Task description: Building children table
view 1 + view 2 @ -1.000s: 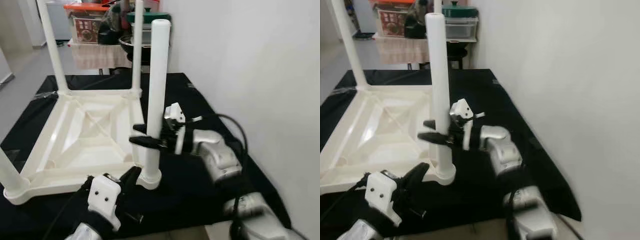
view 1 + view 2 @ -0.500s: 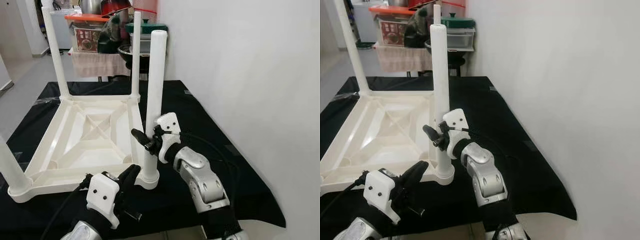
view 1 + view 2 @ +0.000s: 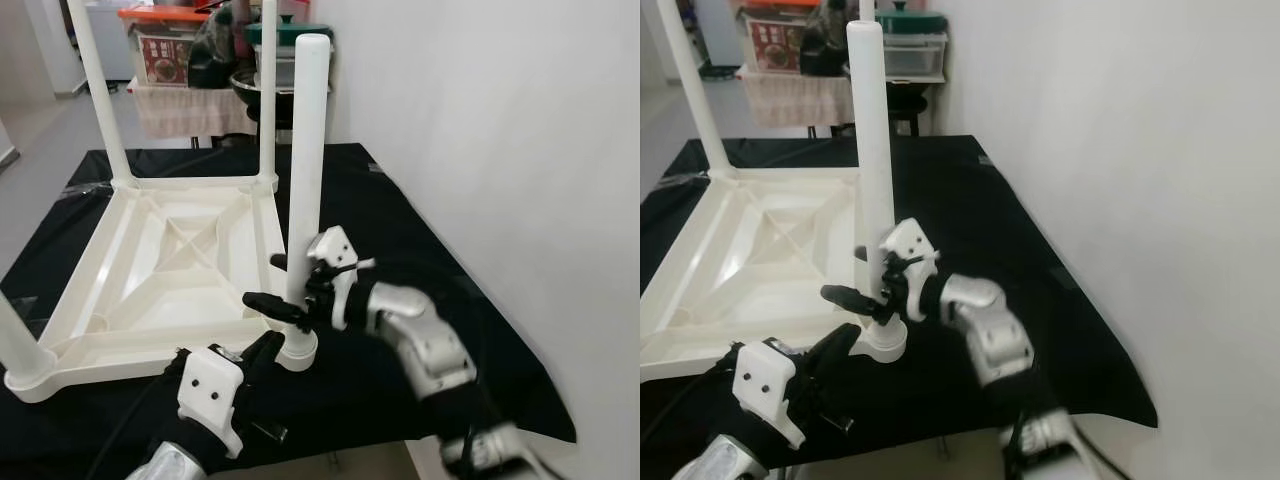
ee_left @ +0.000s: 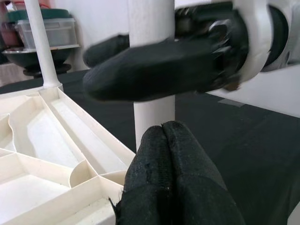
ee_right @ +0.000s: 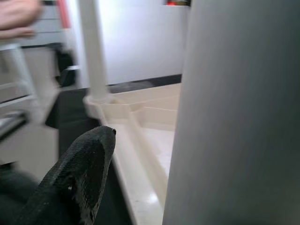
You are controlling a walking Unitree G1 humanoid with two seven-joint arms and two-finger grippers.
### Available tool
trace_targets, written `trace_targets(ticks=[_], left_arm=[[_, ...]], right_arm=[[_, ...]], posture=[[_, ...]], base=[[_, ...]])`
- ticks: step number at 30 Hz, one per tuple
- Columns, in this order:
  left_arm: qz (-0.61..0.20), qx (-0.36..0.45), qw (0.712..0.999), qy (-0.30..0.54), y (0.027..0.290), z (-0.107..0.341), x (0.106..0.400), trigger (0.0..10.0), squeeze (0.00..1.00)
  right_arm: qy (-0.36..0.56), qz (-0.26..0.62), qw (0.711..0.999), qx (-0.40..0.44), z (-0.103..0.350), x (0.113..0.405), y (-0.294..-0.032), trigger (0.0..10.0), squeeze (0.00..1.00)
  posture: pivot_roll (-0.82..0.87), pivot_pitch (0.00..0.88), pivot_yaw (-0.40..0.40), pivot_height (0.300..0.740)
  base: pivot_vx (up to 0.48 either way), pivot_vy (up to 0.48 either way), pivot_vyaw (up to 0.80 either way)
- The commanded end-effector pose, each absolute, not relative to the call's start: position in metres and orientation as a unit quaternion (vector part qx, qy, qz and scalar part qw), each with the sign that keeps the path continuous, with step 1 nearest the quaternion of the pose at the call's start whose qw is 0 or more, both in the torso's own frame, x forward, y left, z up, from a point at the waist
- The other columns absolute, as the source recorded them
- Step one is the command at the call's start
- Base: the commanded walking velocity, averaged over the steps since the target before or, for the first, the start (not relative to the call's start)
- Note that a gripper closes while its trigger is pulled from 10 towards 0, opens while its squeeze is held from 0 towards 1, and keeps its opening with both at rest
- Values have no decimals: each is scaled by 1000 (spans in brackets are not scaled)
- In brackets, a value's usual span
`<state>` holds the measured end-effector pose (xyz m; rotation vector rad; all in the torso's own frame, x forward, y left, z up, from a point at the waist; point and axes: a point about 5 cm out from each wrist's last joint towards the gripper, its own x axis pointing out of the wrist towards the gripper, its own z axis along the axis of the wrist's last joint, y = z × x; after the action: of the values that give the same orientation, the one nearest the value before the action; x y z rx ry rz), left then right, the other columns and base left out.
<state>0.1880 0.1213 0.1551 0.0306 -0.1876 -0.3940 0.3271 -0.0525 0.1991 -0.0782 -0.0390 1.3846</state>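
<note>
A white plastic children's table (image 3: 130, 290) lies upside down on a black cloth, with its legs pointing up. The near right leg (image 3: 305, 150) stands in its corner socket (image 3: 297, 350). My right gripper (image 3: 272, 282) is open low on this leg, one black finger in front of it and one behind. In the right wrist view a gap shows between the visible finger (image 5: 79, 178) and the leg (image 5: 234, 112). My left gripper (image 3: 268, 345) is shut on nothing, and its tips (image 4: 163, 136) sit just before the leg's base.
The other legs stand at the far left (image 3: 95, 90), far right (image 3: 268, 90) and near left (image 3: 18, 345). A white wall (image 3: 500, 150) runs close along the right. A low shelf (image 3: 190, 100) with boxes and pots stands behind the cloth (image 3: 400, 220).
My right gripper has turned at nearly the same height, and its fingers still reach across the leg on both sides. The left gripper has stayed at the leg's base. The camera has shifted slightly.
</note>
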Motion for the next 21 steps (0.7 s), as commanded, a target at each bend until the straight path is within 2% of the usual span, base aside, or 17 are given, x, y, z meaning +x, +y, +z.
trace_targets(ticks=[1, 3, 4, 5, 6, 7, 9, 10, 18, 21], left_arm=[[-195, 14, 977, -91, 121, 153, 187, 10000, 0], [-195, 14, 977, -90, 121, 153, 187, 10000, 0], [-195, 14, 977, -90, 121, 153, 187, 10000, 0], [-195, 14, 977, -90, 121, 152, 187, 10000, 0], [-195, 14, 977, -90, 121, 152, 187, 10000, 0], [-195, 14, 977, -89, 121, 152, 186, 10000, 0], [-195, 14, 977, -89, 121, 152, 186, 10000, 0], [-195, 14, 977, -89, 121, 152, 186, 10000, 0], [-196, 13, 977, -88, 121, 152, 185, 10000, 0], [-197, 12, 976, -88, 121, 153, 185, 10000, 0]], right_arm=[[-15, 680, 733, -24, 195, 324, -50, 10000, 0], [-8, 698, 715, -25, 197, 327, -52, 10000, 0], [-8, 698, 715, -25, 197, 327, -52, 10000, 0], [-7, 706, 708, -17, 200, 329, -53, 9059, 0], [-7, 706, 708, -17, 200, 329, -53, 9059, 0], [-7, 710, 704, -13, 202, 331, -54, 1804, 0], [-7, 710, 704, -13, 202, 331, -54, 1804, 0], [-7, 713, 701, -10, 203, 332, -55, 0, 0], [-12, 713, 701, -9, 201, 334, -65, 0, 0], [-21, 697, 717, -20, 202, 334, -75, 0, 0]], posture=[[78, 2, -95, 740], [81, 1, -96, 740], [81, 1, -96, 740], [84, 0, -95, 740], [84, 0, -95, 740], [85, 0, -95, 740], [85, 0, -95, 740], [85, 0, -95, 740], [74, 2, -84, 740], [71, 5, -82, 740]], base=[[0, 0, 0], [0, 0, 0], [0, 0, 0], [0, 0, 0], [0, 0, 0], [0, 0, 0], [0, 0, 0], [0, 0, 0], [0, 0, 0], [0, 0, 0]])
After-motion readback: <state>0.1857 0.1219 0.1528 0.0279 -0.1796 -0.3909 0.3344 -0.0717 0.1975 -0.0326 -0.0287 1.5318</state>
